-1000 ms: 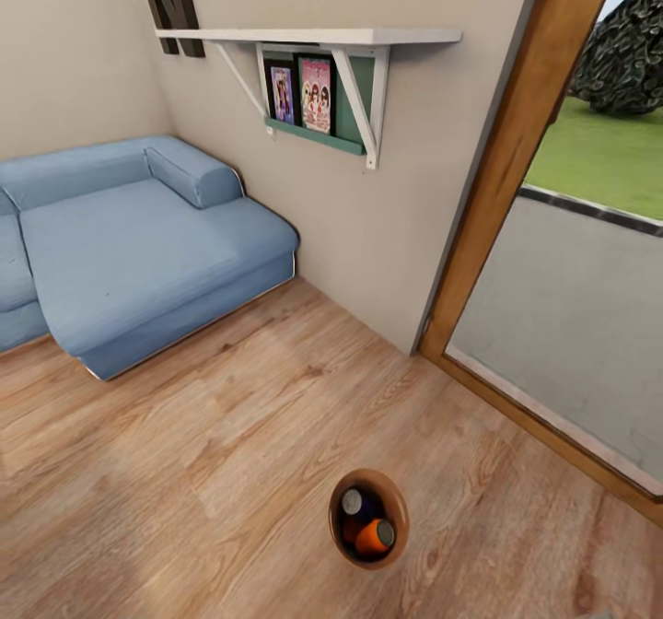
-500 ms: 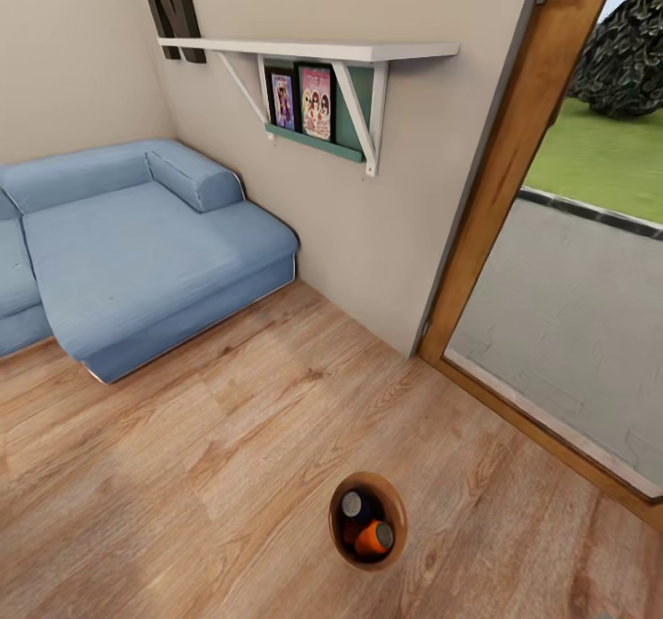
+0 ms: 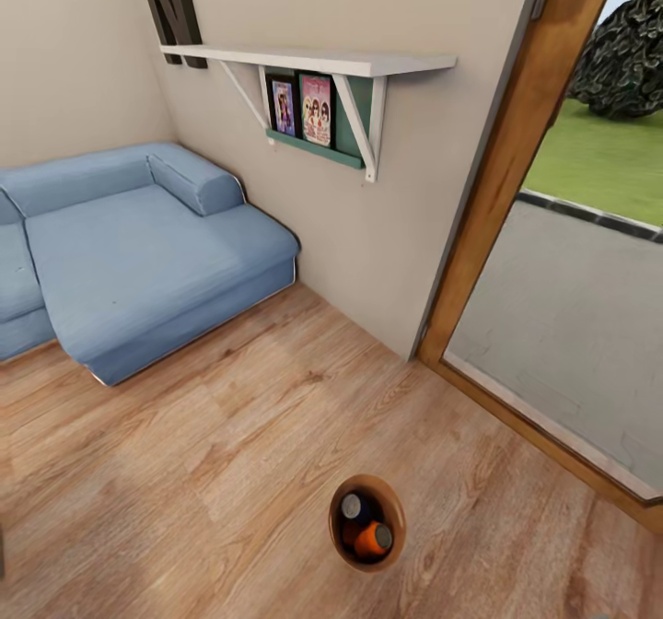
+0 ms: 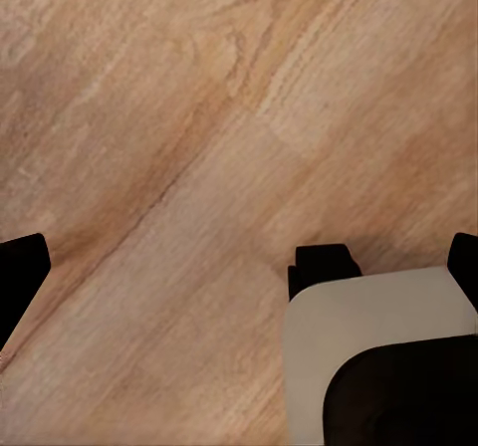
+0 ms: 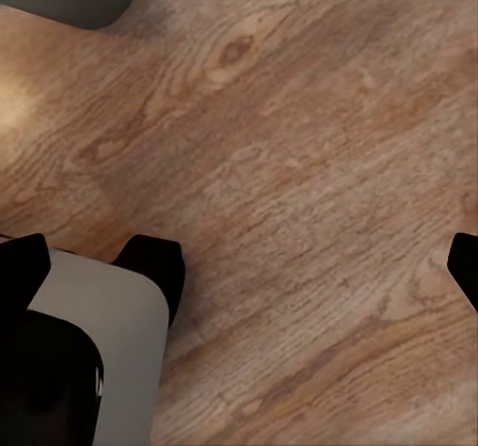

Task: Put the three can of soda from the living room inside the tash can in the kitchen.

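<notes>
cans (image 3: 374, 537) are seen inside the tash can (image 3: 392, 507), on the wood floor (image 3: 230, 472) at 6 o'clock. light, stiff, tapered walls are judged best gripped at the rim. both grippers' fingers (image 4: 20, 272) (image 5: 468, 257) are spread wide, empty.

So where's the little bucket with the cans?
In the head view, the bucket stands on the wood floor near the bottom middle, well in front of the blue sofa.

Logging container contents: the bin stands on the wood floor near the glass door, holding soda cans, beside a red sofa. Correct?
Not quite: the sofa is blue, as the head view shows. The bin does stand on the wood floor near the glass door, holding soda cans.
</notes>
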